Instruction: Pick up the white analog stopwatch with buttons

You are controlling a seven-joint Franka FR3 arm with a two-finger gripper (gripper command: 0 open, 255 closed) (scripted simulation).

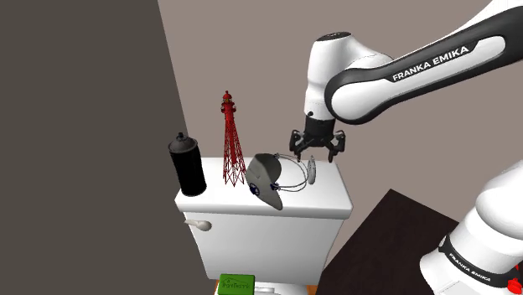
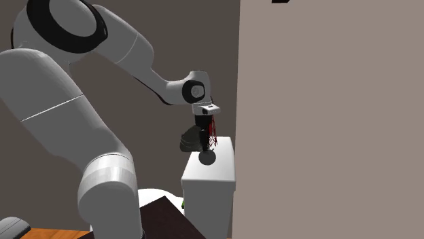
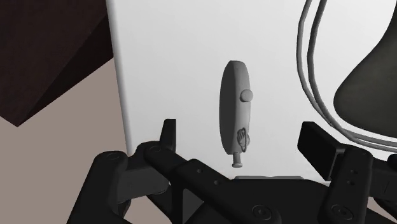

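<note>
The stopwatch (image 3: 236,111) is a pale grey disc with small buttons and a stem. It stands on its edge on the white toilet tank lid (image 3: 172,70), near the lid's end. In the shoulder view the stopwatch (image 1: 312,173) sits at the lid's right end, directly under my gripper (image 1: 316,152). The gripper (image 3: 242,139) hovers just above it, open, its fingers apart on either side of the disc and touching nothing. From the second exterior view the gripper (image 2: 202,127) hangs over the tank lid (image 2: 221,175).
On the lid (image 1: 331,197) also stand a black spray can (image 1: 188,165), a red lattice tower (image 1: 231,139) and a dark grey cap-like object (image 1: 266,179) with a looped cord (image 3: 312,76) close beside the stopwatch. A wall rises behind the tank. A dark brown surface (image 1: 394,243) lies to the shoulder view's lower right.
</note>
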